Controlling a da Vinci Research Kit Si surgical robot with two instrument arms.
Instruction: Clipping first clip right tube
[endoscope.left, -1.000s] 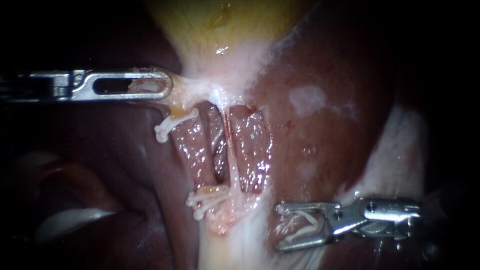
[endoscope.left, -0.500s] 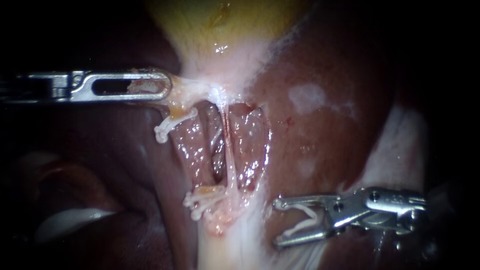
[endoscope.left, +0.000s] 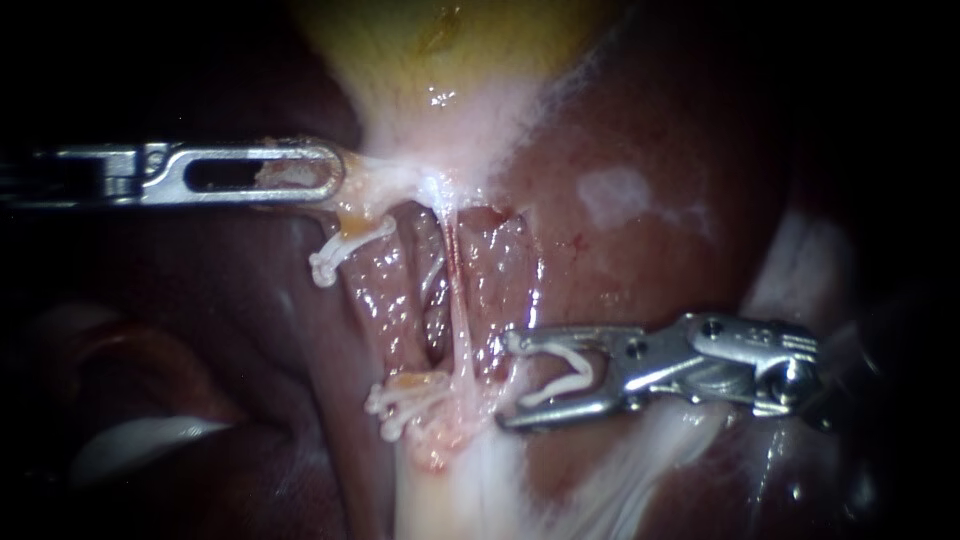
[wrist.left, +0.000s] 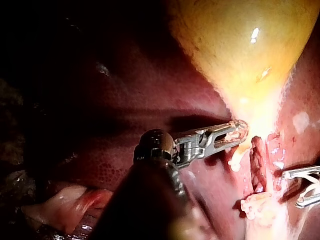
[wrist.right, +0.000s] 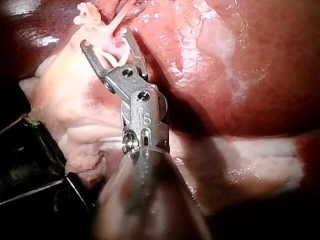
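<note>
The right tube (endoscope.left: 458, 300) is a thin pale strand that runs down from the yellow gallbladder (endoscope.left: 450, 60) across the liver bed. My right instrument (endoscope.left: 508, 382) comes in from the right. Its jaws stand wide apart, holding an open white clip (endoscope.left: 565, 382), with their tips just right of the tube and not around it. The right wrist view shows the same clip (wrist.right: 112, 55) in those jaws (wrist.right: 106, 40). My left instrument (endoscope.left: 300, 170) is shut on pale tissue at the gallbladder's neck and holds it to the left, as the left wrist view (wrist.left: 235, 132) also shows.
The left tube is already cut, with one white clip on its upper stump and at least two on its lower stump. Dark red liver (endoscope.left: 650, 250) surrounds the field. White fatty tissue (endoscope.left: 470, 490) lies below the tubes.
My right instrument has moved up and to the left with its clip, from the lower right to just beside the right tube. The left instrument has held still.
</note>
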